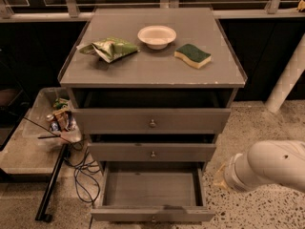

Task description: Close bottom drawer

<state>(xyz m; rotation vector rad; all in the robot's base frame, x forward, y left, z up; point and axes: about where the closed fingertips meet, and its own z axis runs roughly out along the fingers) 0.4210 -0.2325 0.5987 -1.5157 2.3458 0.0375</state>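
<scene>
The bottom drawer (151, 213) of the grey cabinet (152, 68) stands pulled far out, and its inside shows nothing in it. Its slim front panel lies at the lower edge of the view, with the small knob (153, 218) barely showing. The middle drawer (152, 152) and top drawer (151, 120) above it sit slightly out. My white arm (271, 168) reaches in from the right. My gripper (220, 176) shows only as a yellowish end just right of the open drawer's right side, level with it and apart from it.
On the cabinet top lie a green chip bag (110, 48), a white bowl (157, 36) and a green-yellow sponge (192, 55). A low tray (28, 147) with cans and clutter stands left. Black cables (81, 173) trail beside the drawer. A white post (288, 80) stands at the right.
</scene>
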